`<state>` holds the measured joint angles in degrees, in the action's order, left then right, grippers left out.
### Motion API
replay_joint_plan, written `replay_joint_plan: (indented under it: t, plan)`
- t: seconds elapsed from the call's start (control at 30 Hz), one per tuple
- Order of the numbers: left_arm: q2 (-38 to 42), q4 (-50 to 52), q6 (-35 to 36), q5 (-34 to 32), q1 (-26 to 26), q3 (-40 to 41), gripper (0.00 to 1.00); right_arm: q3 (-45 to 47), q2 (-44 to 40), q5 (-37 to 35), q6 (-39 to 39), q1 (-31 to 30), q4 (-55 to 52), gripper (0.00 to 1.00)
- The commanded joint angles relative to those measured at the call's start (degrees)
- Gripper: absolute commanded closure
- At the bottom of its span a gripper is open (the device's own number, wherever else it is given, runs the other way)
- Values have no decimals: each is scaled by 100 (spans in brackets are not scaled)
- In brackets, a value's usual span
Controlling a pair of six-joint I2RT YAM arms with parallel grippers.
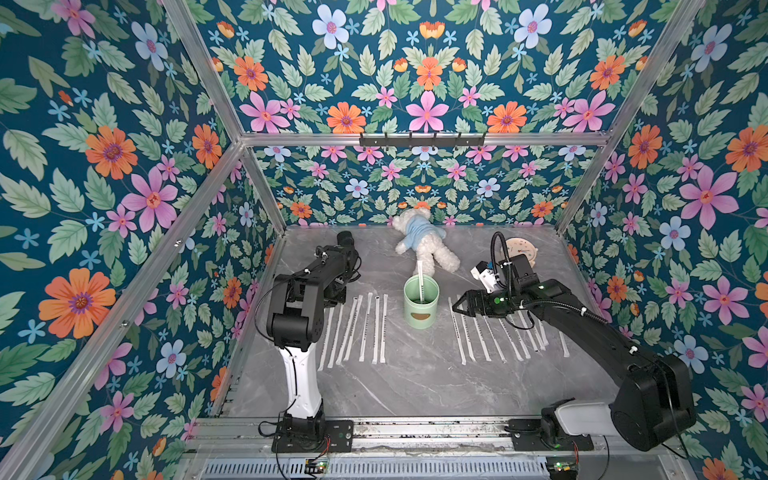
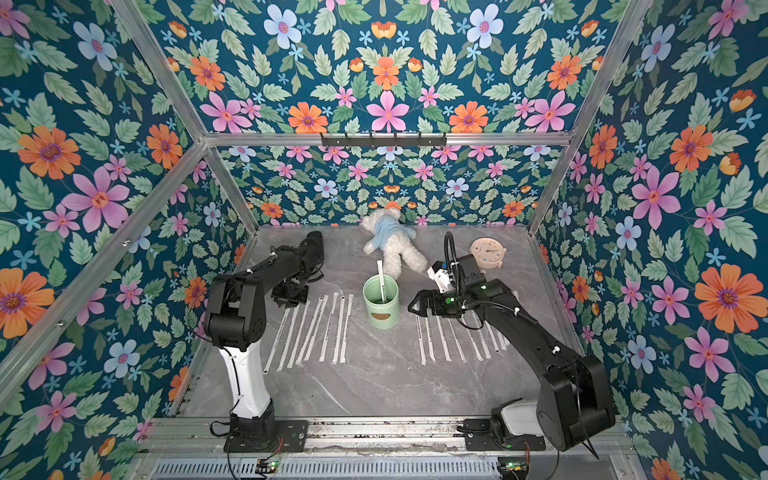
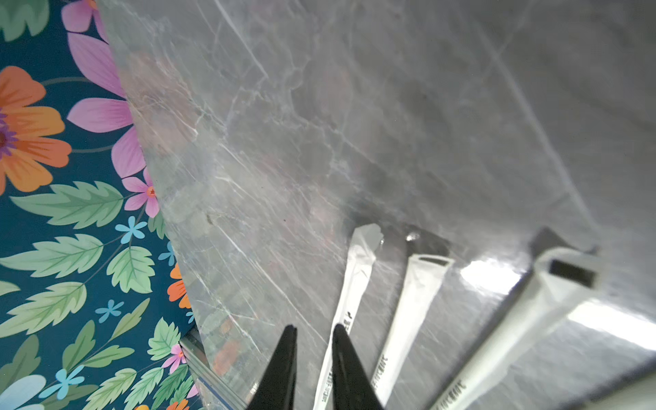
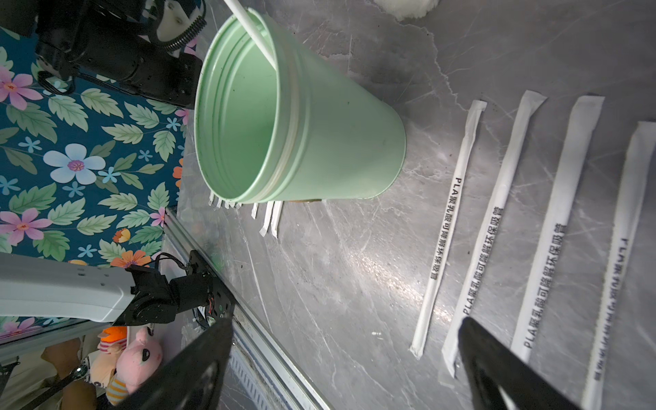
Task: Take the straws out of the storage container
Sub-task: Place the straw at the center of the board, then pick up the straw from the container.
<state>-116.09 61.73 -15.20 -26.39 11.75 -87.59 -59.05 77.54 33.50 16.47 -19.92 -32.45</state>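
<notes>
The storage container [image 1: 421,305] [image 2: 380,305], a mint-green cup, stands upright mid-table with one straw [image 1: 420,278] [image 4: 252,32] leaning inside it. Several straws lie in a row on its left [image 1: 361,328] and several more on its right [image 1: 490,336]. My left gripper [image 3: 315,326] hovers low at the far end of the left row. Its fingers are slightly apart with a straw showing between them. My right gripper [image 1: 459,305] [image 4: 346,321] is wide open and empty, over the far ends of the right row, beside the cup [image 4: 319,142].
A white teddy bear [image 1: 424,245] in a blue shirt lies behind the cup. A round pinkish clock [image 1: 521,249] sits at the back right, behind the right arm. Floral walls close in the table on three sides, and a metal rail [image 1: 415,432] runs along the front.
</notes>
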Motion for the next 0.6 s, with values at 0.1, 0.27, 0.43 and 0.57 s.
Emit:
replay_joint_plan:
  t: [0.1, 0.27, 0.43, 0.57]
  plan:
    - [778, -206, -194, 1007, 52, -542, 76, -45, -70, -79, -12, -7, -24, 1]
    - [1446, -914, -282, 2544, 337, -913, 74, -114, -189, -170, -12, -6, -97, 1]
    - [1863, -1918, -396, 2808, 1349, -985, 61, -160, -296, -221, 4, -9, -194, 1]
    - [1809, -2380, -515, 2977, 2003, -989, 1, -191, -370, -290, 5, -7, -320, 1]
